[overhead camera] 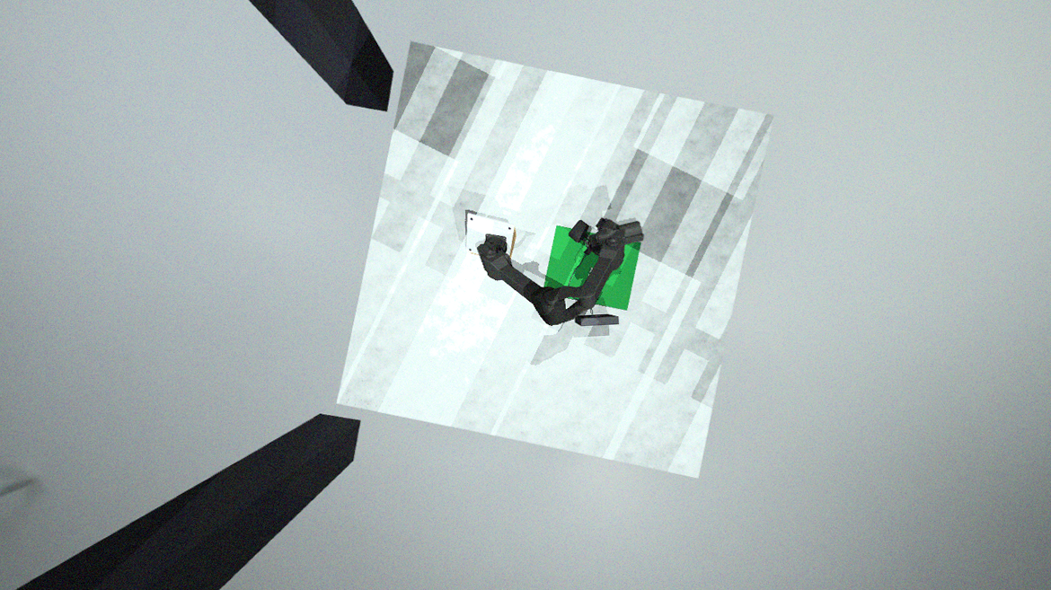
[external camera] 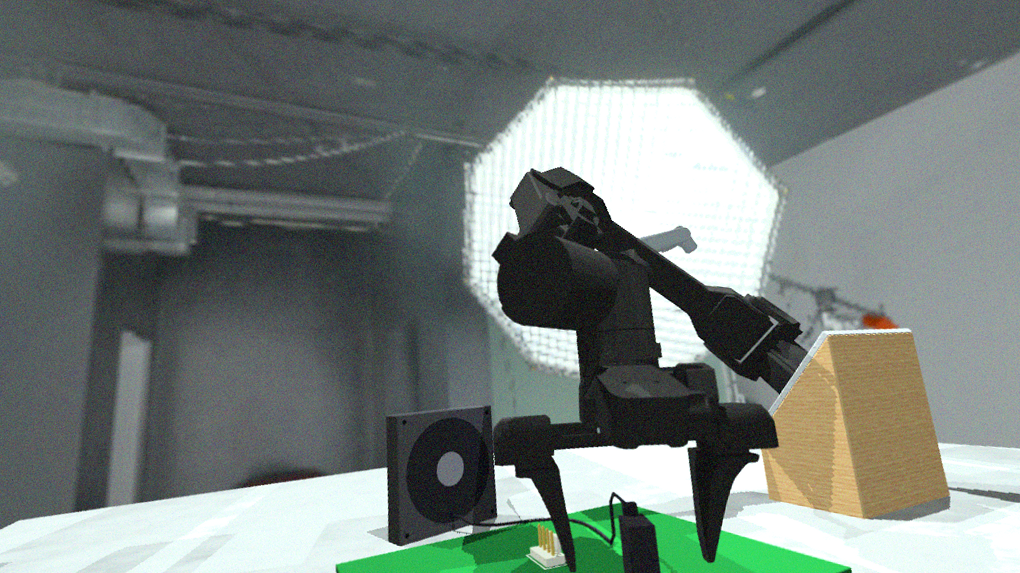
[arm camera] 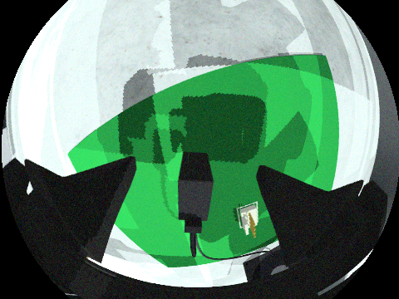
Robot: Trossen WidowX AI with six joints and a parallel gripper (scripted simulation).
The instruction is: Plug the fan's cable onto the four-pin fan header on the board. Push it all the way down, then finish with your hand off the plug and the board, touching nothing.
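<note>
Reading the exterior view from left to right, I report as follows.

Fan: the black fan (external camera: 439, 473) stands upright at the left edge of the green board (external camera: 770, 566), its thin cable (external camera: 552, 521) trailing right across the board.

Header: the four-pin fan header (external camera: 547, 550), white base with gold pins, sits bare on the board; nothing is seated on it.

Plug: the dark plug (external camera: 640, 553) stands on the board just right of the header, apart from it. In the wrist view the plug (arm camera: 195, 185) lies centred between the two fingers, the header (arm camera: 248, 218) off to its right.

Gripper: the gripper (external camera: 627, 533) is spread wide and holds nothing; one finger (external camera: 551, 494) hangs left of the plug, the other on its right, both clear of it.

Wedge: a wooden wedge (external camera: 855, 426) carries the arm's foot, far right.

Step in hand, in my judgement: the approach to grasp; plugging has not begun.

Next move: I judge it calls for lowering a little, closing on the plug's sides, then lifting and carrying it left over the pins.
</note>
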